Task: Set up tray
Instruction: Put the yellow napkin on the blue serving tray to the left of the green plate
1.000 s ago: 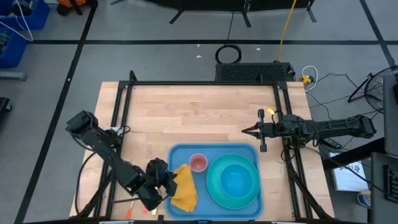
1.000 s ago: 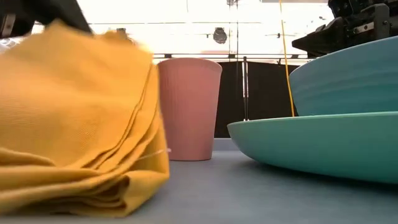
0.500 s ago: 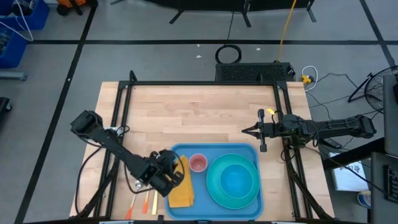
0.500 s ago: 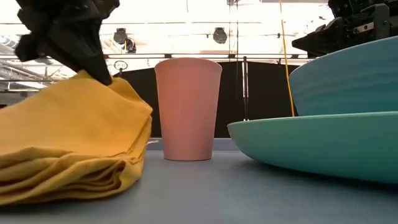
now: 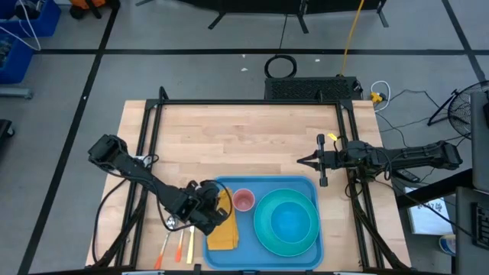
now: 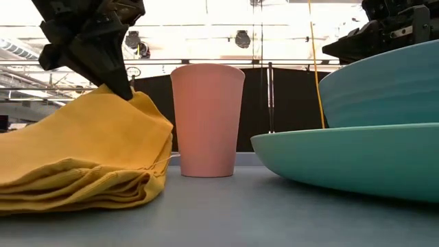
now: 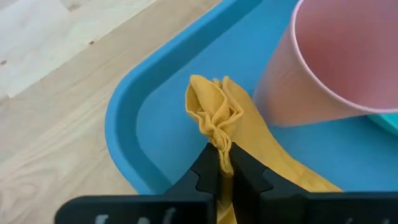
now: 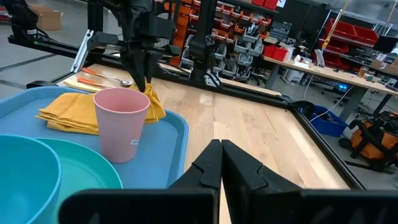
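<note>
A: Tray (image 5: 306, 187) entry, starting at the fingers. Left gripper (image 7: 222, 163) was clamped on a bunched corner of the yellow napkin (image 7: 231, 127), pinching the folds upright just beside the pink cup (image 7: 339, 59). In the high view the same gripper (image 5: 216, 210) sat over the tray's left end.

B: And the tray itself?

A: Flat on the wooden table (image 5: 237, 137), at the front edge, between the two arms. It carried the napkin at its left end, then the cup, then a teal bowl (image 5: 289, 223) nested on a teal plate (image 5: 263, 229) at the right.

B: Right arm?

A: Parked. Right gripper (image 5: 304, 161) hung over bare table beyond the tray's far right corner, fingers together, holding nothing.

B: Step in hand, as you judged it?

A: Placing the napkin. Most of the cloth lay on the tray; only the pinched corner stood raised. Cutlery (image 5: 177, 243), a spoon among it, lay off the tray to the left, so that part looked undone.

B: Next move?

A: Probably lower and let go of the corner without nudging the cup, then lift clear.
</note>
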